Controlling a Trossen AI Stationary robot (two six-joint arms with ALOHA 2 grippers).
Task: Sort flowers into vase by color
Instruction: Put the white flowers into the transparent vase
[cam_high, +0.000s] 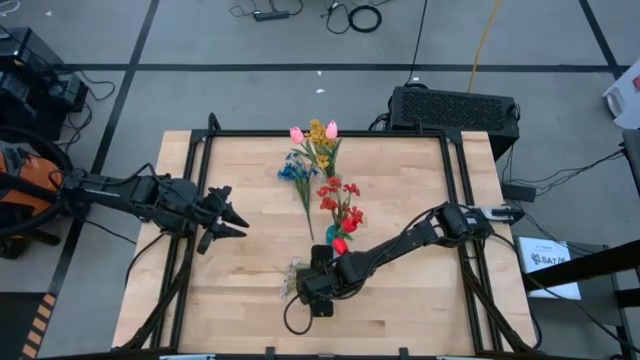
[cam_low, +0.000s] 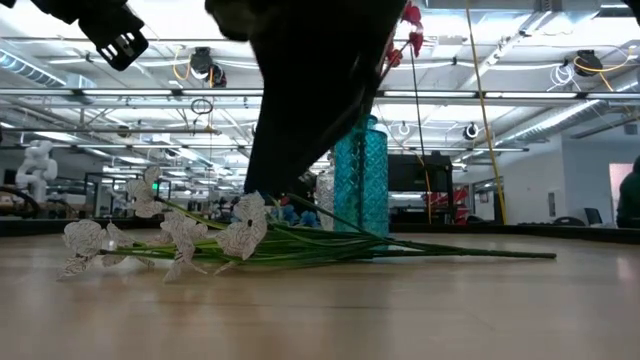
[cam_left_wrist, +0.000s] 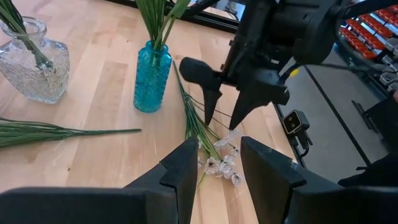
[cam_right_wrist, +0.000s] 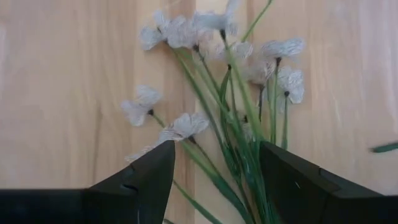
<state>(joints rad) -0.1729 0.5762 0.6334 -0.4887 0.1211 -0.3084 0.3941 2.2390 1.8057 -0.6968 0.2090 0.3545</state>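
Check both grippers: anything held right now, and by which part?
Nothing is held. The right gripper hangs open over the green stems of the white flower spray lying on the table, not gripping them. The left gripper is open and empty.

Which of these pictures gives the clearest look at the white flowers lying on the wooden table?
The right wrist view: the spray of white flowers on thin green stems fills it, between open fingers. The low view shows it side-on; the left wrist view, small under the right gripper; the high view barely, mostly hidden.
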